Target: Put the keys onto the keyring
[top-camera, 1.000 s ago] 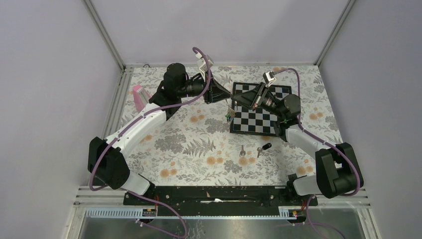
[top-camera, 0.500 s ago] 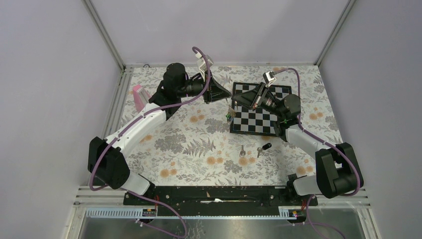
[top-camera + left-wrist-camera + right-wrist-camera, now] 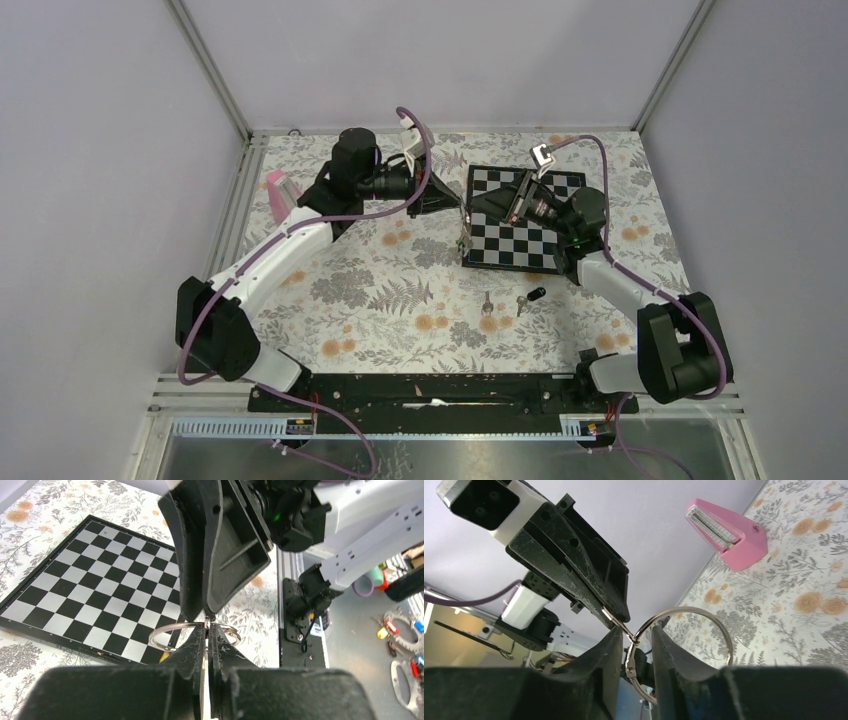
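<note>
**A:** How far along is it?

**B:** The left end effector is pinched tight on the thin silver wire keyring. The right end effector stands slightly parted around the same wire.

**A:** And the keys?

**B:** The plain silver key and the black-headed key lie on the floral counter, toward its near edge. I judge other keys are threaded already.

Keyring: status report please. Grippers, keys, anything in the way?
Left gripper shut on keyring, by chessboard edge. Right gripper parted around the ring wire. Silver key and black-headed key on tablecloth, not yet threaded. Nothing seen in the way.
</note>
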`<state>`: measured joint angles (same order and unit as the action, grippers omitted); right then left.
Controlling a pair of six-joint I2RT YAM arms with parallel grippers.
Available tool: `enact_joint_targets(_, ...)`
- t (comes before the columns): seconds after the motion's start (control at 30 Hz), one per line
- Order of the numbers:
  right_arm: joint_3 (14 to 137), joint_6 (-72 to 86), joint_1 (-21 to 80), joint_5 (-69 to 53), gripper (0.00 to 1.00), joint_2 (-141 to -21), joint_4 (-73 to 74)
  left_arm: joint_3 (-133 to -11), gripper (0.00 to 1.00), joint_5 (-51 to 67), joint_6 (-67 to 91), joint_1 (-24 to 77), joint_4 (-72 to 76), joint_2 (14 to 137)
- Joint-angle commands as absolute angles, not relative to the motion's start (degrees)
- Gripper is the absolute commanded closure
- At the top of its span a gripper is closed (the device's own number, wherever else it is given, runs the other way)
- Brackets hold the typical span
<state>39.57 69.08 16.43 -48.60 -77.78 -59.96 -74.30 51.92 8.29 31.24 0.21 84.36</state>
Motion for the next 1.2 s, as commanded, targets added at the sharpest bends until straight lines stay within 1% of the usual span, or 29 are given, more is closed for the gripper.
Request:
enact_joint_targets(0.0,40.2,60.2,15.5,-52.3,0.61,-74.5,-57.9,-78.6,1.00,56.2,-2.0,31.2,-5.9,80.5)
enact_joint_targets(0.03,40.2,58.7,15.4,-53.3,0.59,-74.0,-56.8,-79.1,1.00,56.4,-3.6,31.2,-7.5,80.3)
enact_joint_targets(0.07,40.3,56.9,15.4,-54.4,0.54,-73.6,-55.8,-79.5,1.00,56.5,-5.4,31.3,-9.4,80.1)
enact_joint_targets(0.13,40.7,53.3,15.3,-56.9,0.47,-72.4,-53.0,-80.3,1.00,56.5,-8.5,31.4,-12.5,79.8)
enact_joint_targets(0.33,41.4,42.9,15.3,-65.1,0.42,-69.5,-45.4,-81.6,1.00,56.0,-15.3,32.1,-20.4,78.6)
enact_joint_targets(0.4,43.1,36.1,15.3,-68.1,0.37,-68.3,-37.2,-80.7,1.00,54.5,-15.7,32.5,-20.8,77.6)
enact_joint_targets(0.5,47.2,20.2,15.2,-69.4,0.19,-66.6,-17.9,-78.3,1.00,51.9,-17.1,33.0,-20.8,75.5)
enact_joint_targets(0.57,50.5,6.3,15.2,-66.5,0.11,-65.4,-2.3,-76.8,1.00,50.9,-17.9,33.2,-20.8,74.0)
enact_joint_targets(0.63,52.5,-6.9,15.2,-61.9,0.07,-64.1,11.4,-75.4,1.00,50.3,-18.4,33.2,-20.9,72.5)
enact_joint_targets(0.73,53.6,-17.8,15.2,-54.8,0.03,-61.9,23.1,-72.7,1.00,49.6,-19.6,33.2,-21.0,70.6)
enact_joint_targets(0.87,53.1,-26.8,15.2,-47.9,0.01,-59.3,31.9,-71.0,1.00,48.6,-21.1,33.4,-23.3,69.0)
enact_joint_targets(1.03,50.0,-32.7,15.2,-41.7,0.00,-56.1,38.5,-69.7,1.00,48.3,-22.7,33.7,-26.7,67.5)
enact_joint_targets(1.17,48.7,-37.2,15.2,-37.7,0.00,-55.8,43.7,-69.4,1.00,49.0,-27.4,34.2,-32.4,67.2)
